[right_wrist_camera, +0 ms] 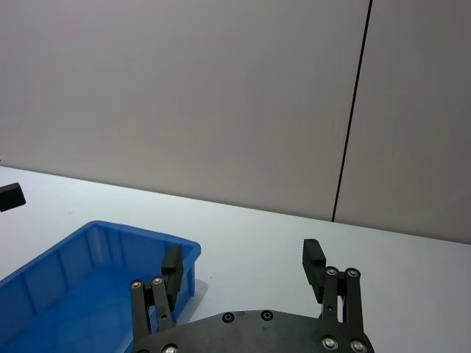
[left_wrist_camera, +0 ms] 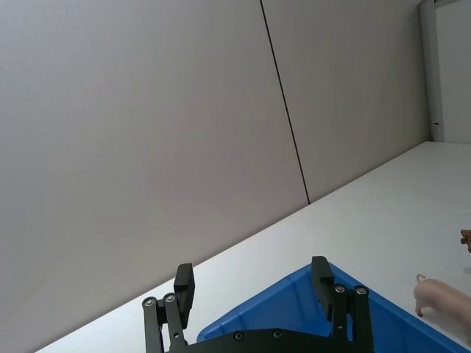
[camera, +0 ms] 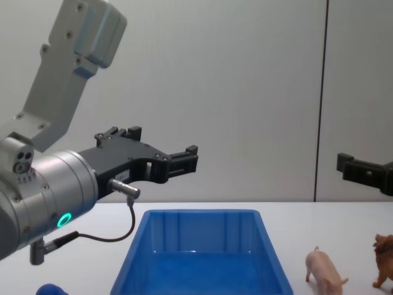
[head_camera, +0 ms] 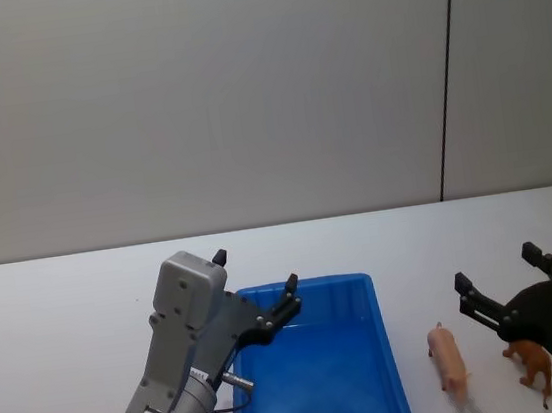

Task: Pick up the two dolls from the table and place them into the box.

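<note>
Head view: the left claw gapes wide and empty above the ribbed blue box. The right claw, equally wide, partly hides the shaggy brown doll beside the smooth pink pig on the white counter. Chest view: a fuzzy blue ball is cut off at the bottom edge.

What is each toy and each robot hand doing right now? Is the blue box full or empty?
Pink pig: standing on the table, right of the box, not held.
Brown animal: standing on the table, right of the pig, not held.
Blue box: empty.
Left gripper: open, holding nothing, raised over the box's left side.
Right gripper: open, holding nothing, raised by the brown animal.
</note>
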{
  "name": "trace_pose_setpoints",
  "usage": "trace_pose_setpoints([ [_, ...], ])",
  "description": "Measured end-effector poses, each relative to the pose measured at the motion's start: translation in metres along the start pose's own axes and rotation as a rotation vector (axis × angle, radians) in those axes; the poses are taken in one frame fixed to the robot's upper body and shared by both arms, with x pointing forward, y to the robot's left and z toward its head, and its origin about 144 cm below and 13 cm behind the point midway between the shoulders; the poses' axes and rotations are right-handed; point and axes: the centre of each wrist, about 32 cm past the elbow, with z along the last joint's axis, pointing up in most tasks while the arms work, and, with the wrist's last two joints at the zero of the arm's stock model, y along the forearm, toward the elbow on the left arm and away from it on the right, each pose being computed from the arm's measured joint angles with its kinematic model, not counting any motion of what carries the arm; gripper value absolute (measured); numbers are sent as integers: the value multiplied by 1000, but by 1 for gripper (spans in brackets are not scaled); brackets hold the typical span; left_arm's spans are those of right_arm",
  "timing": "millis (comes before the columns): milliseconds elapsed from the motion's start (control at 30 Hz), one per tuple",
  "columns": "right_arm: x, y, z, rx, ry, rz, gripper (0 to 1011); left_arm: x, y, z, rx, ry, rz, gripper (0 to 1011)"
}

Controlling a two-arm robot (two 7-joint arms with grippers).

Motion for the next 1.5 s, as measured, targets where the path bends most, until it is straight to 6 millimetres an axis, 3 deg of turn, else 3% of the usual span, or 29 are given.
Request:
trace_pose_setpoints([
  [833,1,0,0,-3,-1,-2,1001,0,0,0,0,0,0,1001],
  [1500,48,-8,-9,-118,-21,14,1001,0,0,0,0,0,0,1001],
])
